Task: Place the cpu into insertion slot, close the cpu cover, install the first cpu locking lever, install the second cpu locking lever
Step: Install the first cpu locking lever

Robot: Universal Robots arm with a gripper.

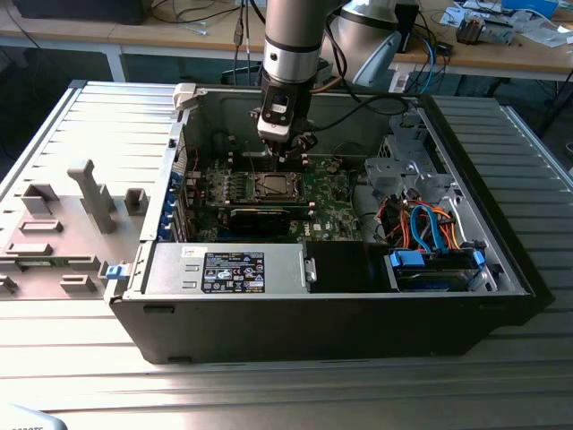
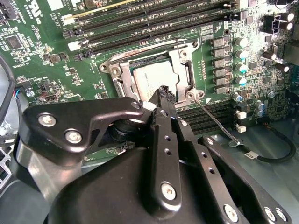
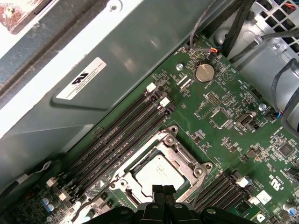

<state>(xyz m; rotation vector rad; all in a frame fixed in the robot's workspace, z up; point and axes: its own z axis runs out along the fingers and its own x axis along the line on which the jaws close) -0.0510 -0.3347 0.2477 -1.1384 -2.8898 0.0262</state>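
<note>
The cpu [image 2: 153,78] [image 3: 157,171] lies flat in the insertion slot [image 1: 273,186] on the green board. The silvery cpu cover [image 2: 122,77] [image 3: 184,161] is down around it as a frame, with the pale cpu face showing through its window. A thin locking lever [image 2: 214,120] sticks out slantwise from one corner of the socket, away from the frame. My gripper [image 1: 286,158] [image 2: 164,92] [image 3: 162,189] hangs just above the socket's edge with its black fingertips pressed together and nothing between them.
The board sits inside an open black computer case [image 1: 313,313]. Long memory slots [image 3: 119,133] run beside the socket, next to the case's grey wall [image 3: 117,51]. Orange and blue cables [image 1: 425,228] and drive bays lie at the exterior view's right. Grey fixtures [image 1: 89,193] stand outside at its left.
</note>
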